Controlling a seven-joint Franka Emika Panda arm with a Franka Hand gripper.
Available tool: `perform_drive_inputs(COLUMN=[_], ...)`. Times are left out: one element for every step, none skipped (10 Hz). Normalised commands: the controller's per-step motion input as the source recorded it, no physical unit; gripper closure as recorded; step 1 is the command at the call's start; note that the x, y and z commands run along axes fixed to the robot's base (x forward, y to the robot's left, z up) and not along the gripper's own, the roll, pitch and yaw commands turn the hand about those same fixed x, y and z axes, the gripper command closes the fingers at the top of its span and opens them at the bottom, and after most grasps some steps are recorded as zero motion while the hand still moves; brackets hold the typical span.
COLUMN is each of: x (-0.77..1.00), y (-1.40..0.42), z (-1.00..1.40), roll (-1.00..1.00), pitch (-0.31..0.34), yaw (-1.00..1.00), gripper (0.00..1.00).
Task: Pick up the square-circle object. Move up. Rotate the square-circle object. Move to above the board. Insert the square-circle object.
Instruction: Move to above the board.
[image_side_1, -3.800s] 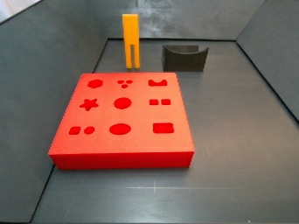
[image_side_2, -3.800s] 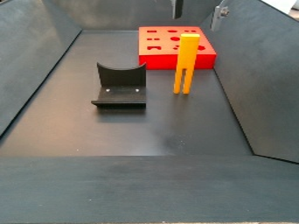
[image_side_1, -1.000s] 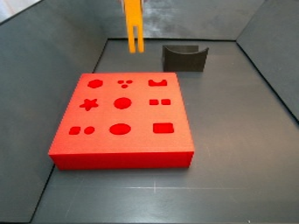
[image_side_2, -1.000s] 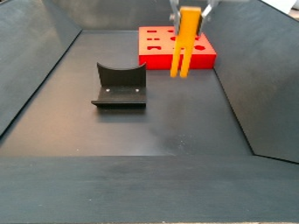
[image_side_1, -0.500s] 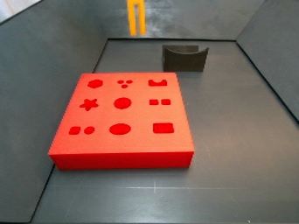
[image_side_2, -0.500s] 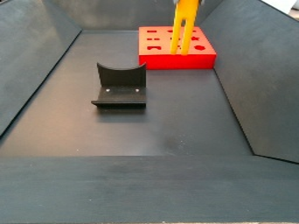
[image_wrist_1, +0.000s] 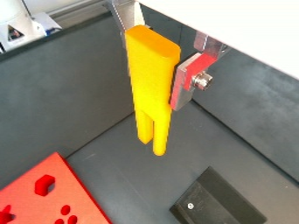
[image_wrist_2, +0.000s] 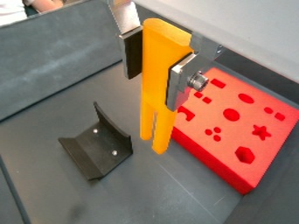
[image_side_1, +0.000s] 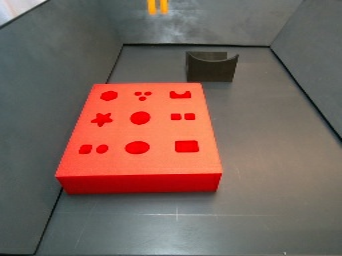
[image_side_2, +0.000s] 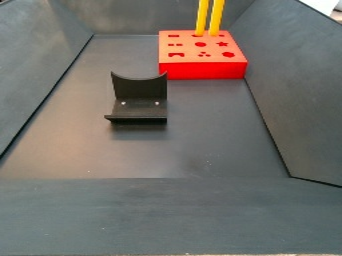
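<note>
Orange-yellow and upright, the square-circle object (image_wrist_1: 149, 87) hangs with its two short prongs pointing down, clear of the floor. I see the gripper (image_wrist_2: 158, 63) clamped on its upper part in both wrist views: a silver finger (image_wrist_2: 132, 51) lies flat against one face and the other finger against the opposite face, so the jaws are closed down to the bar's thickness. In both side views only the prong tips (image_side_2: 210, 17) show, at the top edge of the picture, with the rest cut off. From that side view they sit above the far edge of the board (image_side_2: 203, 55). I see the red board (image_side_1: 140, 135) lying flat on the floor, its shaped holes empty. The dark fixture (image_side_2: 136, 98) stands well apart from the board.
</note>
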Motion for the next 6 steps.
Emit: perform_drive_inputs(x=[0.01,0.17,0.18,0.19,0.21,0.22], y=[0.00,-1.00,-1.00,-1.00,-1.00,-1.00], z=[0.27,0.16,0.14,0.15,0.14,0.15], roll=[-0.11,0.18,0.21,0.21,0.12,0.09], pitch=[0.064,0.448,0.423,0.389,0.305,0.248], yaw=[0.01,-0.37,-0.31,-0.22,-0.09,-0.05], gripper=[1.00,1.00,1.00,1.00,1.00,1.00])
